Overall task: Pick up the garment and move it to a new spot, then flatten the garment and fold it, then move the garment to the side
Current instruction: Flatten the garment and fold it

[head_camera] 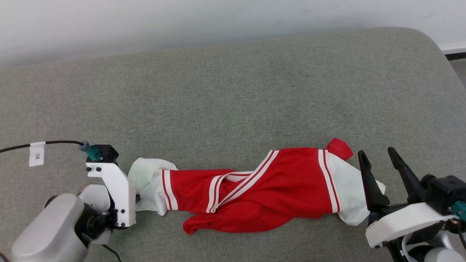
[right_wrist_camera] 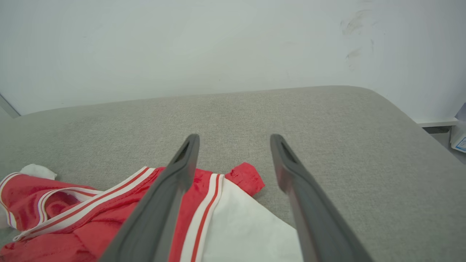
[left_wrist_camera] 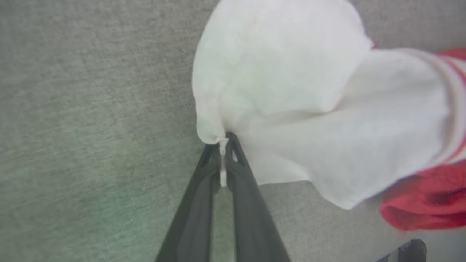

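Note:
The garment [head_camera: 262, 189] lies crumpled in a long strip across the near part of the grey cushion, red in the middle with a white sleeve at each end and striped trim. My left gripper [left_wrist_camera: 222, 143] is shut on the edge of the left white sleeve [left_wrist_camera: 291, 91]. In the head view its fingers are hidden under the white wrist block [head_camera: 113, 189] beside that sleeve. My right gripper [head_camera: 378, 154] stands open over the right white sleeve [right_wrist_camera: 247, 233], with nothing between its fingers [right_wrist_camera: 182, 171].
The grey padded surface [head_camera: 233, 91] stretches far behind the garment to a white wall [head_camera: 182, 22]. Its far right corner [head_camera: 429, 40] is rounded, with floor beyond. A black cable with a white tag [head_camera: 36, 153] runs in from the left.

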`<state>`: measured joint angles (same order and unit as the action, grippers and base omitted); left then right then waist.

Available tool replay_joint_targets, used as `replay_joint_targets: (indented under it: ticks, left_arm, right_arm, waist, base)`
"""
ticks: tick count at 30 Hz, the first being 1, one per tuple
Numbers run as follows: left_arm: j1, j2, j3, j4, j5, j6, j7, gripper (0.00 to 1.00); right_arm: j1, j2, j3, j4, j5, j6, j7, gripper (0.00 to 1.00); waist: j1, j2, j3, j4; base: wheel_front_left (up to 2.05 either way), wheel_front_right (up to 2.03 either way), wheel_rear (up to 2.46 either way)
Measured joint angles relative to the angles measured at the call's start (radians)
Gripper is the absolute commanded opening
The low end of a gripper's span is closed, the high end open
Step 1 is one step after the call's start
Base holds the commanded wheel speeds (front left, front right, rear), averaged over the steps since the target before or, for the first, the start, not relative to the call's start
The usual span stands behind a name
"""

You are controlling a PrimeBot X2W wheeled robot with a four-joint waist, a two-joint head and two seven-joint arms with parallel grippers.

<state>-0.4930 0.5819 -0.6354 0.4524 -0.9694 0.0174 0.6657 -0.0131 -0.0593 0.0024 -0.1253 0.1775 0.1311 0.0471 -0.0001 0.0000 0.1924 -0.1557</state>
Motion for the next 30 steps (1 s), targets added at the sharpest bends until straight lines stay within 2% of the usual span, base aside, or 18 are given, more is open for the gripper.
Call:
replay_joint_targets:
  ticks: [5, 9, 13, 14, 19, 26, 27, 28, 29, 30]
  left_arm:
    - [0.021, -0.024, -0.002, 0.014, 0.038, -0.004, -0.114, 0.00]
    - [0.031, -0.031, 0.002, -0.010, 0.079, 0.018, -0.208, 0.00]
    - [0.033, -0.021, 0.020, -0.075, 0.115, 0.052, -0.284, 0.00]
    - [0.034, -0.015, 0.023, -0.140, 0.137, 0.073, -0.311, 0.00]
    - [0.031, -0.004, 0.022, -0.238, 0.166, 0.102, -0.326, 0.00]
    - [0.005, 0.004, 0.021, -0.323, 0.194, 0.124, -0.327, 0.00]
    - [0.000, 0.006, 0.020, -0.334, 0.200, 0.125, -0.330, 0.00]
    - [0.000, 0.005, 0.020, -0.336, 0.200, 0.126, -0.331, 0.00]
    - [0.000, 0.006, 0.020, -0.337, 0.200, 0.128, -0.334, 0.00]
    - [0.000, 0.006, 0.021, -0.338, 0.199, 0.128, -0.335, 0.00]
  right_arm:
    - [0.010, -0.009, -0.021, 0.012, 0.038, 0.000, 0.044, 1.00]
    - [0.022, -0.023, -0.066, 0.045, 0.087, 0.000, 0.133, 1.00]
    - [0.032, -0.047, -0.131, 0.117, 0.138, 0.000, 0.314, 1.00]
    - [0.025, -0.079, -0.183, 0.167, 0.160, 0.000, 0.467, 1.00]
    - [-0.047, -0.101, -0.228, 0.209, 0.171, 0.000, 0.647, 1.00]
    - [-0.160, -0.129, -0.200, 0.324, 0.168, 0.000, 0.750, 1.00]
    - [-0.193, -0.129, -0.196, 0.380, 0.179, 0.000, 0.800, 1.00]
    - [-0.199, -0.129, -0.197, 0.392, 0.180, 0.000, 0.817, 0.69]
    - [-0.207, -0.130, -0.199, 0.403, 0.186, 0.000, 0.830, 0.27]
    - [-0.214, -0.132, -0.202, 0.414, 0.192, 0.000, 0.836, 0.00]
  waist:
    - [0.0000, 0.0000, -0.031, 0.016]
    - [0.0001, 0.0000, -0.061, 0.031]
    - [0.0001, 0.0000, -0.079, 0.048]
    - [0.0001, 0.0000, -0.080, 0.062]
    - [0.0001, 0.0000, -0.049, 0.079]
    - [0.0002, 0.0000, 0.020, 0.104]
    - [0.0002, 0.0000, 0.038, 0.118]
    - [0.0002, 0.0000, 0.041, 0.123]
    - [0.0002, 0.0000, 0.044, 0.127]
    - [0.0001, 0.0000, 0.046, 0.130]
  base:
    - [0.00, 0.00, 0.00]
    - [0.00, 0.00, 0.00]
    - [0.00, 0.00, 0.00]
    - [0.00, 0.00, 0.00]
    - [0.00, 0.00, 0.00]
    - [0.00, 0.00, 0.00]
    - [0.00, 0.00, 0.00]
    - [0.00, 0.00, 0.00]
    - [0.00, 0.00, 0.00]
    - [0.00, 0.00, 0.00]
